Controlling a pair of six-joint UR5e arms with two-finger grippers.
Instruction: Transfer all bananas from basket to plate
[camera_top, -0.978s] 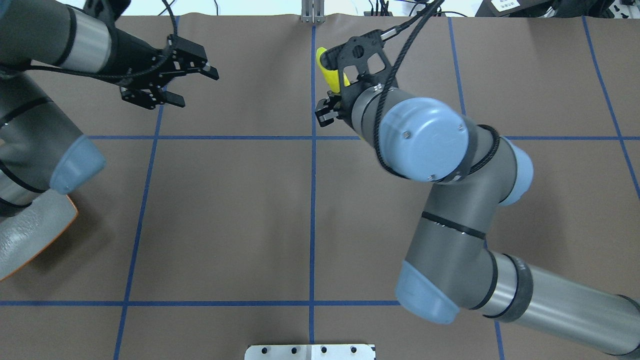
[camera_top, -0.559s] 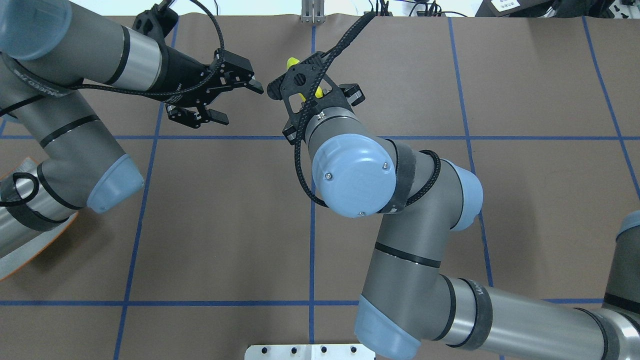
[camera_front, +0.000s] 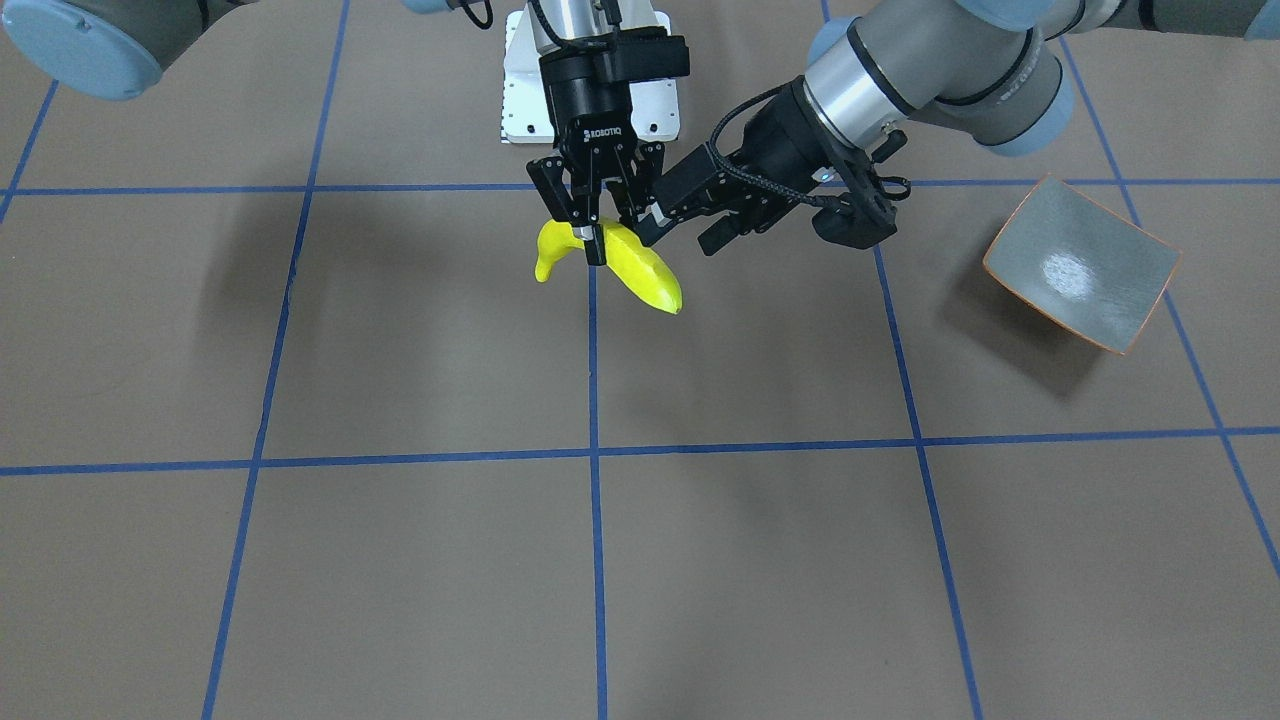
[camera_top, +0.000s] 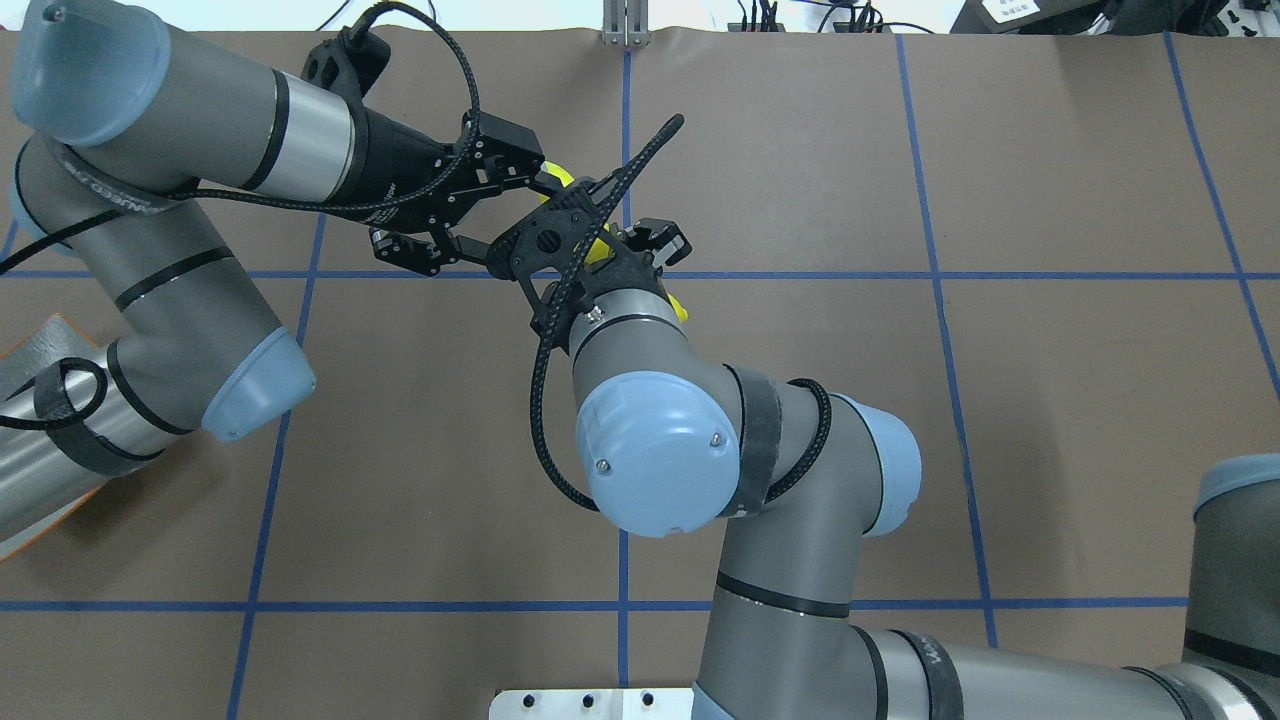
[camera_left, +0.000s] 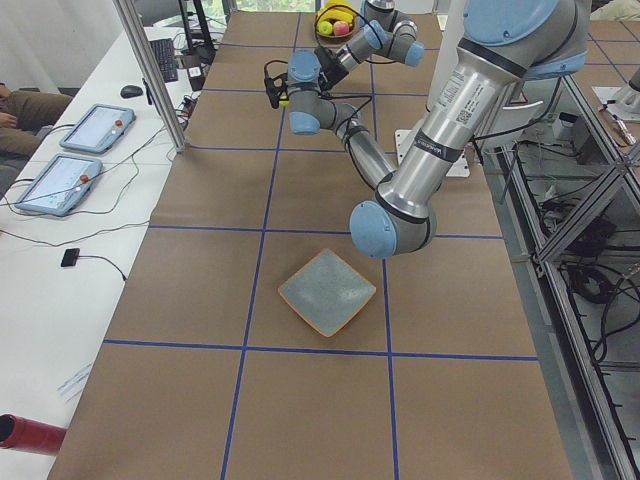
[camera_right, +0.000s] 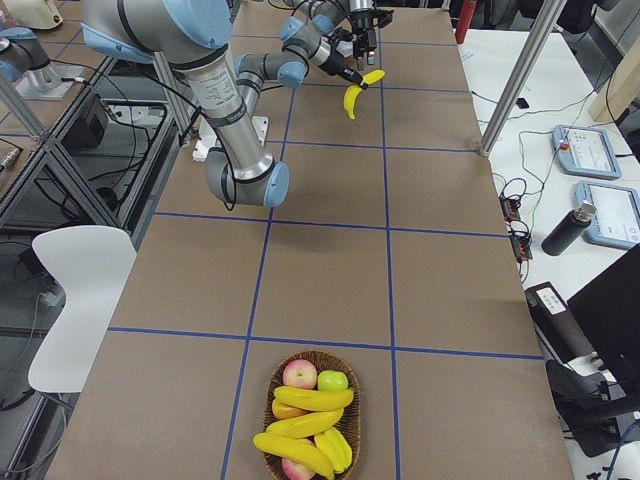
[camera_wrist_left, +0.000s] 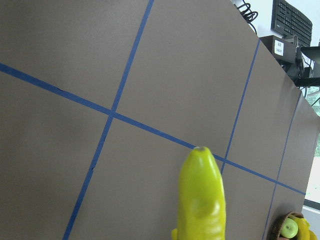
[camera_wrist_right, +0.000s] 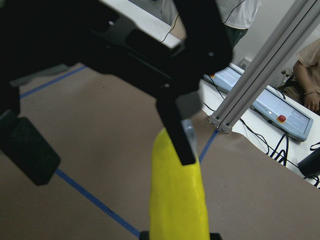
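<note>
A yellow banana (camera_front: 640, 275) hangs above the middle of the table, and my right gripper (camera_front: 590, 235) is shut on it from above. My left gripper (camera_front: 678, 238) is open and reaches in from the side. Its fingers (camera_top: 520, 170) are beside one end of the banana (camera_top: 562, 178). In the left wrist view the banana's tip (camera_wrist_left: 201, 195) sits low in the centre. The grey-green plate (camera_front: 1085, 300) with an orange rim lies empty beside the left arm's base. The wicker basket (camera_right: 270, 405) at the table's far right end holds more bananas (camera_right: 305, 425) and other fruit.
The table is brown with blue tape lines. A white mounting plate (camera_top: 590, 703) sits at the robot's edge. Aluminium posts (camera_right: 520, 85) and tablets (camera_right: 585, 150) stand along the operators' side. A person's arm (camera_wrist_right: 307, 92) rests near a tablet.
My right arm carried the banana leftward and toward the robot's side. My left arm swung right to meet it, and its open fingers now sit at the banana's end.
</note>
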